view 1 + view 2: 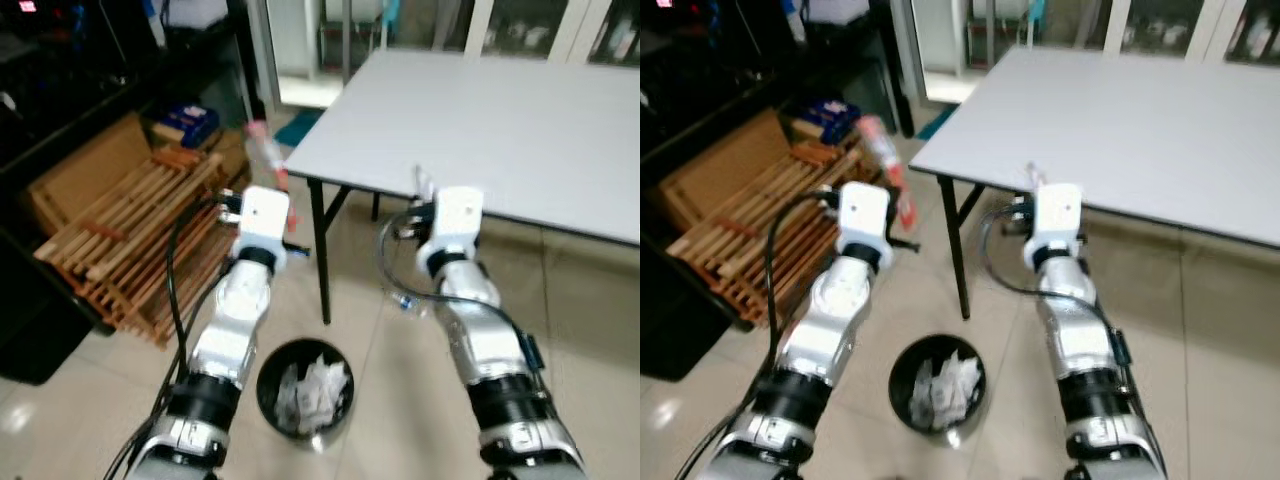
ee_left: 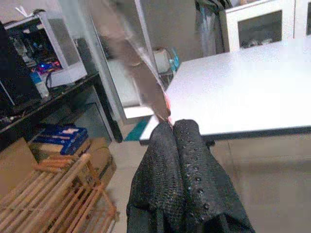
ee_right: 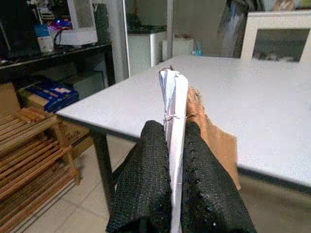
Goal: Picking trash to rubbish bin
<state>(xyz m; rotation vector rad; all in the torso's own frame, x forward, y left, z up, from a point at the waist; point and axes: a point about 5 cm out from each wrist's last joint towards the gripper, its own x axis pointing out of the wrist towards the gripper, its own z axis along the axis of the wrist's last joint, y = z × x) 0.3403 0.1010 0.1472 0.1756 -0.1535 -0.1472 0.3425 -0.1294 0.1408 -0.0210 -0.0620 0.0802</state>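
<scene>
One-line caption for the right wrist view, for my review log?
Right hand shut on folded white paper with a brown scrap behind it, at the edge of the white table.

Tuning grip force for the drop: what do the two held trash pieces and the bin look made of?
Left gripper holds a wrapper: probably thin plastic film, translucent, blurred.
Right gripper holds folded paper: white, matte, layered edges, with a brown scrap, likely paper, behind.
Rubbish bin: round, black, smooth; plastic or metal, can't tell.

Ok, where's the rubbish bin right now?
The round black rubbish bin stands on the floor between both arms, below the grey table's corner, already holding crumpled paper.
</scene>
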